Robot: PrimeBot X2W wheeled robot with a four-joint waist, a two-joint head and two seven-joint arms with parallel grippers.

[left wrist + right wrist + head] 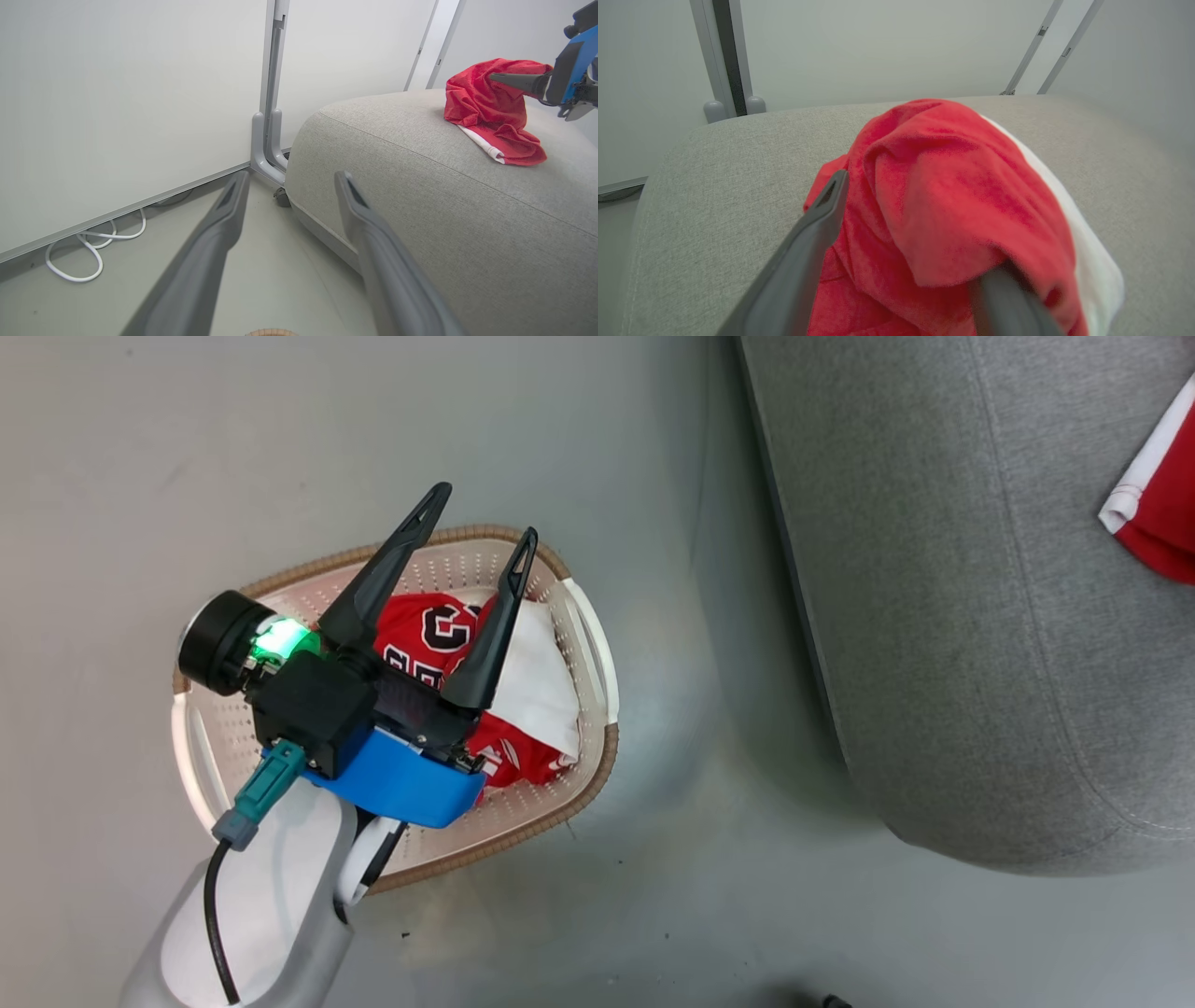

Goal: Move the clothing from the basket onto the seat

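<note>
Lettering (437, 633) in black with white outlines runs across the red jersey (523, 761) lying crumpled in the basket (467, 560). A large "C" reads clearly. The row beneath it may begin "GE", but a dark finger crosses it and the rest cannot be made out. A white panel of the same jersey lies against the basket's right wall. The basket stands on the grey floor (140, 476), apart from the seat (934, 569).

The left hand (485, 513) hangs over the basket with its two fingers spread wide and empty, pointing up and to the right in the head view, with the tips above the far rim. A green light (280, 639) glows at its wrist, next to a blue housing (401, 784).

The other red garment (952, 186), edged with a white stripe, sits heaped on top of the seat. The right hand (917, 224) reaches level into that heap with its fingers parted. One finger (817, 219) lies bare alongside the cloth. The other is draped under a red fold, so the cloth hangs on it rather than being pinched.
</note>
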